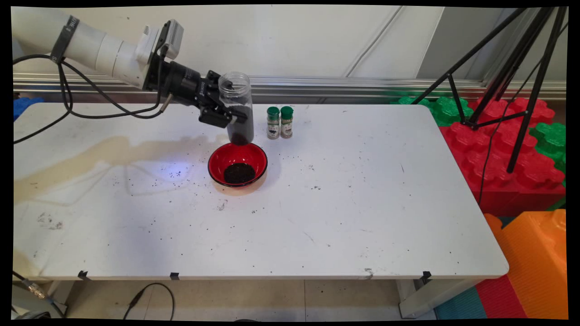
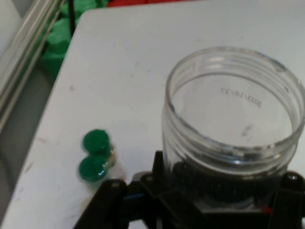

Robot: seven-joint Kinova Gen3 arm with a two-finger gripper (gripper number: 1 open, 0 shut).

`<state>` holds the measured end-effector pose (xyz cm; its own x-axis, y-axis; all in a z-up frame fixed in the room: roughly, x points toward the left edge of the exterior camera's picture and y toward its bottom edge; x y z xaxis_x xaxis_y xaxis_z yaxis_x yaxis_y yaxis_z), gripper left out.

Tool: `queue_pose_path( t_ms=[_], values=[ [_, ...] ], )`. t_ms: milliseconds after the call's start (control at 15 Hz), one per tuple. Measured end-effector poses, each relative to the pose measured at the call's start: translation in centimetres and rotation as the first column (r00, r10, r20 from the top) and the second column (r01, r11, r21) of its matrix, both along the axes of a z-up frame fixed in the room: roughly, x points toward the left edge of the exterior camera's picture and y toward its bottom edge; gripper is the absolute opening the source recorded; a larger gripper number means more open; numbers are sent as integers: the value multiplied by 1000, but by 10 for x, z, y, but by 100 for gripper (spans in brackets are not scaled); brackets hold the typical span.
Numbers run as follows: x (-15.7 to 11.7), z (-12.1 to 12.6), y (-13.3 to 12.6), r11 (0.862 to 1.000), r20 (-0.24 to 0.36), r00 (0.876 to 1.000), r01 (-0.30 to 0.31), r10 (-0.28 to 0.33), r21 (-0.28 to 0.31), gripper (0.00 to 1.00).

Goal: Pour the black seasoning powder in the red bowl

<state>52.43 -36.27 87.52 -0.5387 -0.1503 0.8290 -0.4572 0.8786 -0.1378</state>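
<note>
Two spice jars (image 1: pixel 279 122): upright, touching, behind the bowl
Hand (image 1: pixel 232 118): clamped on clear jar (image 1: pixel 238 106), upright, above bowl's far rim
Bowl (image 1: pixel 216 158): red, on worktop (image 1: pixel 362 203), dark grains heaped inside
Jar contents: dark grains low, upper part empty

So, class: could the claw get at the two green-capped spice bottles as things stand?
Probably not yet: the claw is shut on the clear jar above the red bowl. The green-capped bottles stand unobstructed beside it.
</note>
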Motion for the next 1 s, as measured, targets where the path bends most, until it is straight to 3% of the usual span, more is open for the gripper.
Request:
queue_pose_path(
  t_ms=[533, 1000],
  values=[
    [34, -12, -21, 992, 116, 993, 1, 14, -124, 0],
    [46, -22, -29, 968, 212, 977, 57, -4, -243, 0]
  ],
)
